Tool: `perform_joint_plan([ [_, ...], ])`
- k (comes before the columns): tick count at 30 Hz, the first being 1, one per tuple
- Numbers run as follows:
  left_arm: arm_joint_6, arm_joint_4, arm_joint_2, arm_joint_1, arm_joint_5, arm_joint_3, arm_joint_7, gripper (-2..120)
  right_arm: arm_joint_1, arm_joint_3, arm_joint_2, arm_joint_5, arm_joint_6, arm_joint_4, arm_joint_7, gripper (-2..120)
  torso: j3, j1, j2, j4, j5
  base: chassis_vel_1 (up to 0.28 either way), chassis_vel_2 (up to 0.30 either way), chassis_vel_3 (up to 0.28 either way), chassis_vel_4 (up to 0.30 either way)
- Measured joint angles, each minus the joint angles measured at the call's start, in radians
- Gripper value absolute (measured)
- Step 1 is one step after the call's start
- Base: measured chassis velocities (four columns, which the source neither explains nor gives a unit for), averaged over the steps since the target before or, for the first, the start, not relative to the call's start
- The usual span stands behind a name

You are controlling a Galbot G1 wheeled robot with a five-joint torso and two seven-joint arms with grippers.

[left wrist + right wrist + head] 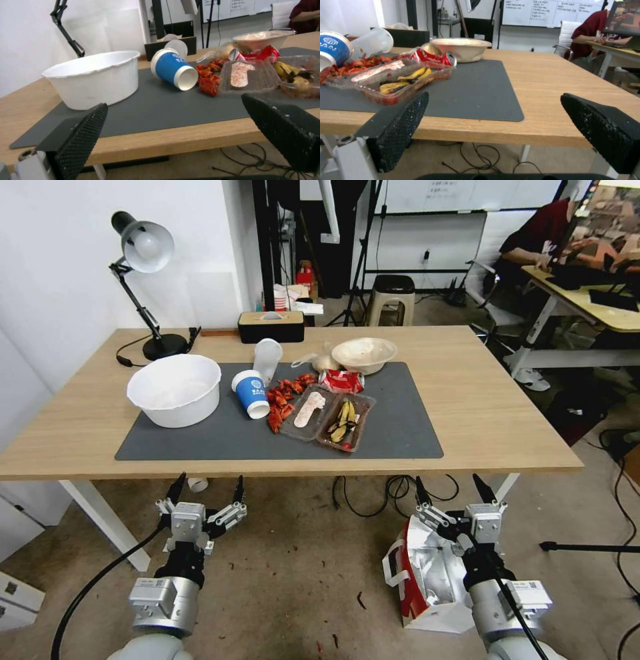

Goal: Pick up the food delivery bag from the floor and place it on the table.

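On the floor (293,573), near the counter (493,413), the food delivery bag (427,580) sat under the wide-open, empty right gripper (453,488); the left gripper (208,488) was open and empty too.

Office or lab room, whiteboard (550,12), desk lamp (143,247), tripod stand (360,260), floor cables (393,490)

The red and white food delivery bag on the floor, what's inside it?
The red and white food delivery bag shows silver foil lining only. The open right gripper and its arm cover part of the opening, so contents cannot be confirmed.
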Motion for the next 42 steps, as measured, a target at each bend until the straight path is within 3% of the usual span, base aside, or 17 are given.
perform_joint_plan([
  [25,0.0,0.01,0.004,-0.008,-0.005,0.0,-0.004,100,0.002,0.0,0.0,0.003,-0.003,0.0,-0.007,100,0.0,0.0,0.0,0.0001,0.0001,0.0,0.0,0.0,0.0],
  [28,-0.001,0.052,0.021,-0.042,-0.031,0.0,-0.027,100,0.011,0.001,-0.002,0.017,-0.017,-0.002,-0.042,100,0.0,0.0,0.0,0.0002,0.0002,0.0,0.0,0.0,0.0],
  [31,-0.009,0.182,0.074,-0.148,-0.109,-0.003,-0.101,100,0.041,0.005,-0.008,0.062,-0.068,-0.012,-0.156,100,0.0,0.0,0.0,0.0,-0.0003,0.0,0.0,0.0,0.0],
  [32,-0.009,0.182,0.074,-0.148,-0.109,-0.003,-0.101,100,0.041,0.005,-0.008,0.062,-0.068,-0.012,-0.156,100,0.0,0.0,0.0,0.0,-0.0003,0.0,0.0,0.0,0.0],
  [35,-0.028,0.286,0.125,-0.236,-0.183,-0.018,-0.149,100,0.071,0.009,-0.015,0.108,-0.118,-0.022,-0.27,100,0.0,0.0,0.0,-0.0007,-0.0014,0.0,0.0,0.0,0.0],
  [37,-0.047,0.287,0.137,-0.238,-0.195,-0.034,-0.139,100,0.082,0.011,-0.017,0.124,-0.136,-0.026,-0.31,100,0.0,0.0,0.0,-0.0006,0.0009,0.0,0.0,0.0,0.0],
  [39,-0.077,0.287,0.143,-0.226,-0.198,-0.051,-0.116,100,0.099,0.013,-0.02,0.15,-0.165,-0.031,-0.377,100,0.0,0.0,0.0,0.0004,-0.0007,0.0,0.0,0.0,0.0],
  [42,-0.097,0.276,0.151,-0.214,-0.187,-0.069,-0.103,100,0.119,0.016,-0.024,0.18,-0.198,-0.038,-0.452,100,0.0,0.0,0.0,0.0002,0.0006,0.0,0.0,0.0,0.0],
])
